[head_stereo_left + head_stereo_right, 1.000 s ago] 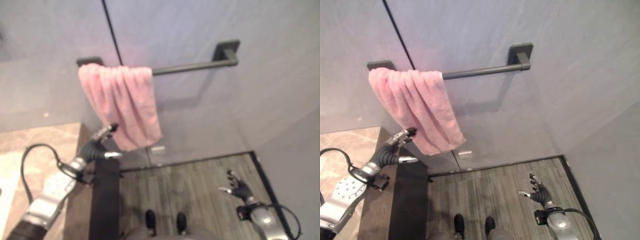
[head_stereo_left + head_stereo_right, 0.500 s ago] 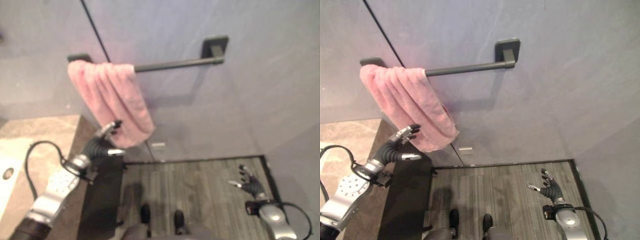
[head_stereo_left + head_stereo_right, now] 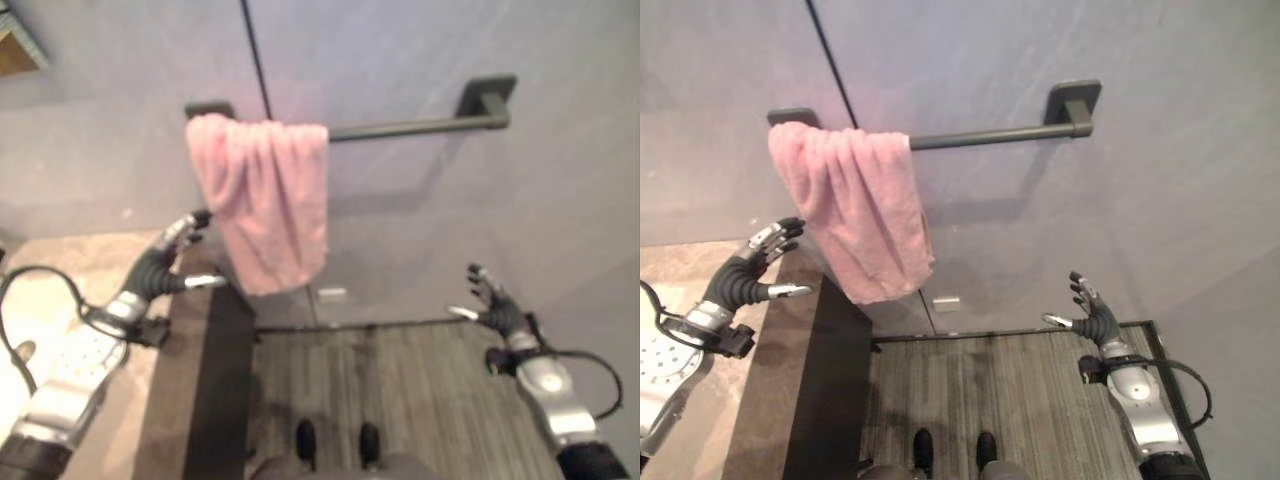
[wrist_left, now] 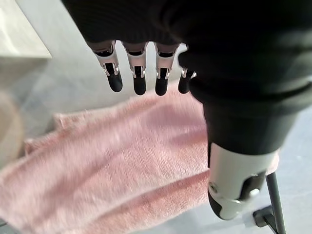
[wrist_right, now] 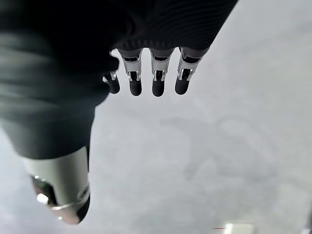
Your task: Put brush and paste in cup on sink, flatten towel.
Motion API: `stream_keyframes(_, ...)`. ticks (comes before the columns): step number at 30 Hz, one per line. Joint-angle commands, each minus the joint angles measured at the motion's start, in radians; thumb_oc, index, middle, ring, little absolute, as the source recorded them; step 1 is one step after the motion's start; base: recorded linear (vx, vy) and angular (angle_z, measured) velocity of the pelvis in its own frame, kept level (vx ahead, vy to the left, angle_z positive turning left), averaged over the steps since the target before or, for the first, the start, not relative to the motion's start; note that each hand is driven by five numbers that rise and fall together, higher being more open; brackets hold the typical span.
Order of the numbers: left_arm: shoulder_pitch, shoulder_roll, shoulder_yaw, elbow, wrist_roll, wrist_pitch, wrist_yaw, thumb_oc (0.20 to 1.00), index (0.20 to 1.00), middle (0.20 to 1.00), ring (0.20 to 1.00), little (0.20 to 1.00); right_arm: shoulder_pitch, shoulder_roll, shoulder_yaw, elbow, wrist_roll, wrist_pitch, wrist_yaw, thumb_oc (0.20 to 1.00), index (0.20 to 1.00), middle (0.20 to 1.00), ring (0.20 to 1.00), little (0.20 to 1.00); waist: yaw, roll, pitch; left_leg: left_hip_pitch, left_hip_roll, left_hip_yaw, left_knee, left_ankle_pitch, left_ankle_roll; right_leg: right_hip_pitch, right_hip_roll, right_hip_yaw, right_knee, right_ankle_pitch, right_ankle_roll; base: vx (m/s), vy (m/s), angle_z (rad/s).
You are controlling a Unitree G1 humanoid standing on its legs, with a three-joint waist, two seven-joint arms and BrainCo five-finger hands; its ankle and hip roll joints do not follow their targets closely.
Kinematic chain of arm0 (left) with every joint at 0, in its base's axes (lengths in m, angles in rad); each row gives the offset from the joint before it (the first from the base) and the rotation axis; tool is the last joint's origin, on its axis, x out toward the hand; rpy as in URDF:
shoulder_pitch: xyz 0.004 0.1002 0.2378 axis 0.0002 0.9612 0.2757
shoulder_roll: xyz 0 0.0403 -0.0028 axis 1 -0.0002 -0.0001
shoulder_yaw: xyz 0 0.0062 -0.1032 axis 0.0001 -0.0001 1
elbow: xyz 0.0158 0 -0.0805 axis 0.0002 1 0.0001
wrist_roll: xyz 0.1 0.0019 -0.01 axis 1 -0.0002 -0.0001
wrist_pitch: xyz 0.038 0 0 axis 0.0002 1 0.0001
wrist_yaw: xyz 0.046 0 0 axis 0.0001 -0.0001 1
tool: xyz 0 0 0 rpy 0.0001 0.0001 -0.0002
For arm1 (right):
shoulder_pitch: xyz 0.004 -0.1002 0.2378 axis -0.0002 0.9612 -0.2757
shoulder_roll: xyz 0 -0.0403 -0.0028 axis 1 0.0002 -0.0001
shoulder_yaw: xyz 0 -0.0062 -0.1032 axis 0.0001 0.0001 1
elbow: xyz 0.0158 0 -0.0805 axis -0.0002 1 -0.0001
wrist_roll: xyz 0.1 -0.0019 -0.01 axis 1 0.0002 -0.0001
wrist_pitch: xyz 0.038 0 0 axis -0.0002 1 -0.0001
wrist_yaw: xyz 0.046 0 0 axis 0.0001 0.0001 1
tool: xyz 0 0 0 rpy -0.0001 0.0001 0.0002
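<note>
On the bar [image 3: 980,135], at its left end, the pink towel [image 3: 855,215] hangs bunched and limp, so we'd pinch its free side edge, left hand [image 3: 748,270] open beside it, right hand [image 3: 1092,315] open below the bar's right end.

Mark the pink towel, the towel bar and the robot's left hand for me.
pink towel [image 3: 855,215]: right eye view, middle of the bunched hanging cloth.
towel bar [image 3: 985,137]: right eye view, bare rod.
left hand [image 3: 745,272]: right eye view, ribbed back of the open hand.
</note>
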Motion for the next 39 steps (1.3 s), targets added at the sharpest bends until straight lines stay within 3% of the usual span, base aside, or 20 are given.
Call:
stream_keyframes(1, -0.082, 0.06, 0.044, 0.022, 0.007, -0.051, 0.038, 1.0, 1.0, 1.0, 1.0, 1.0, -0.066, -0.061, 0.037, -0.07, 0.042, -0.022, -0.018, 1.0, 1.0, 1.0, 1.0, 1.0, -0.005, -0.046, -0.05, 0.0, -0.02, 0.034, 0.014, -0.083, 0.039, 0.016, -0.014, 0.041, -0.003, -0.07, 0.06, -0.01, 0.071, -0.03)
stream_keyframes(11, -0.066, 0.119, 0.062, -0.029, -0.11, -0.051, 0.017, 1.0, 1.0, 1.0, 1.0, 1.0, -0.212, -0.076, 0.147, -0.1, 0.102, 0.002, -0.021, 1.0, 1.0, 1.0, 1.0, 1.0, 0.028, -0.04, -0.049, -0.019, -0.02, 0.056, 0.014, -0.083, 0.045, -0.016, -0.023, 0.057, -0.003, -0.058, 0.071, -0.01, 0.039, -0.11)
stream_keyframes(27, -0.268, 0.127, -0.094, 0.078, -0.153, -0.045, 0.046, 1.0, 1.0, 1.0, 1.0, 1.0, -0.561, -0.061, 0.367, -0.027, 0.194, 0.042, -0.024, 1.0, 1.0, 1.0, 1.0, 1.0, 0.056, -0.05, -0.039, -0.099, -0.024, 0.044, 0.014, -0.061, 0.046, -0.09, -0.033, 0.042, -0.003, -0.03, 0.077, 0.0, 0.016, 0.01)
stream_keyframes(39, -0.379, 0.062, -0.234, 0.17, -0.288, -0.024, 0.011, 1.0, 1.0, 1.0, 1.0, 1.0, -0.813, -0.01, 0.521, 0.02, 0.171, 0.074, -0.024, 1.0, 1.0, 1.0, 1.0, 1.0, 0.065, -0.06, -0.038, -0.125, -0.027, 0.058, 0.014, -0.061, 0.053, -0.125, -0.038, 0.059, -0.003, -0.011, 0.087, 0.01, 0.047, -0.05)
